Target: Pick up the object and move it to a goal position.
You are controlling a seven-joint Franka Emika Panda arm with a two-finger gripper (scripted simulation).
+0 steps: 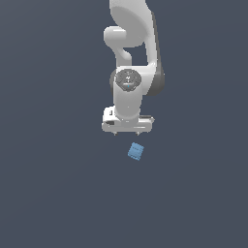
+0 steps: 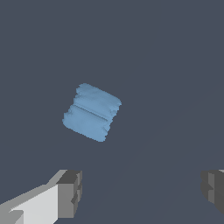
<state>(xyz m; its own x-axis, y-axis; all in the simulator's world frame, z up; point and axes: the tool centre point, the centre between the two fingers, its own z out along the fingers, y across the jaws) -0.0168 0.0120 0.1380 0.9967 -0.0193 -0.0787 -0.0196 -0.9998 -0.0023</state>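
Plain, dark slate-grey ground everywhere, flat and unmarked, with no wall, edge or goal marker to be seen. Across the exterior view from its left: bare grey, then at the middle the white, rounded Franka arm hanging down from the top edge, ending in the white two-fingered gripper. Just below the gripper and slightly toward the exterior view's right, the small light-blue, roughly cube-shaped piece, turned askew, apart from the fingertips and untouched. Beyond that, bare grey again.

In the wrist view, the same light-blue piece with a faint groove across its top face and wavy, ridged sides, sitting ahead of the grey finger pads and off the midline toward one pad, not between them. Jaws spread wide, nothing held.

Stage, judged from this: approach, grasp not yet begun. Risks from here: descending without first centring would likely land one fingertip on the piece or nudge it aside. Closing across the corners of the skewed block, without first turning the wrist to match its flat faces, could twist it or squeeze it out. Ridged sides may give the pads uneven contact, so a shallow pinch could slip during the lift. Goal position not visible, so carry direction cannot be judged.
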